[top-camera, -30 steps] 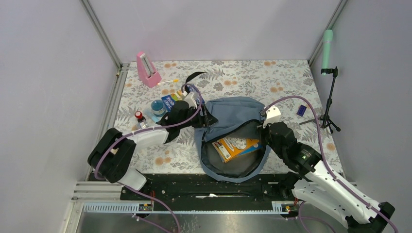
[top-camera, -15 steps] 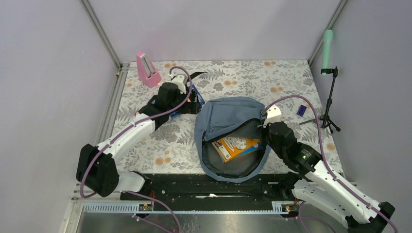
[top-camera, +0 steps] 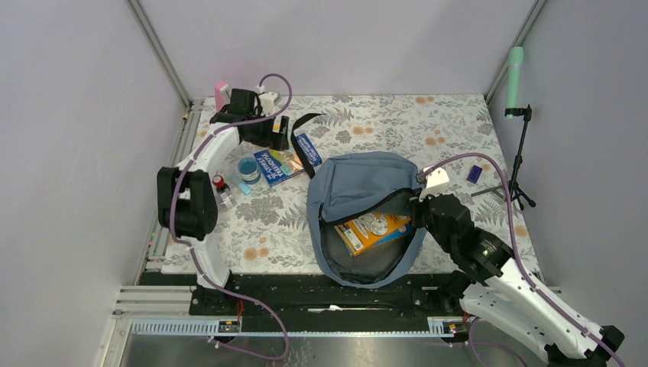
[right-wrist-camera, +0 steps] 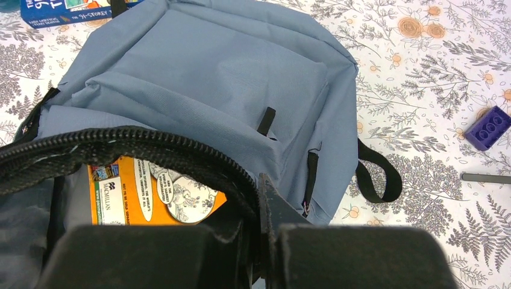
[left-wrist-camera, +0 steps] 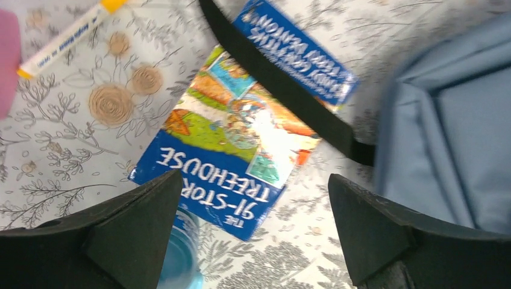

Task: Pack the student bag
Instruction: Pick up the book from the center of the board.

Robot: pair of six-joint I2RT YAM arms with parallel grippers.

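The student bag lies mid-table with its mouth open. My right gripper is pinched shut on its zip rim, arm bent low at the bag's right. An orange book sits inside. Left of the bag, my left gripper hovers wide open and empty over a blue book, which the bag's black strap crosses. That wrist view shows a marker.

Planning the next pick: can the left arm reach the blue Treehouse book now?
Probably yes: the open left gripper faces the blue book with nothing between, though a black strap lies across it and may snag.
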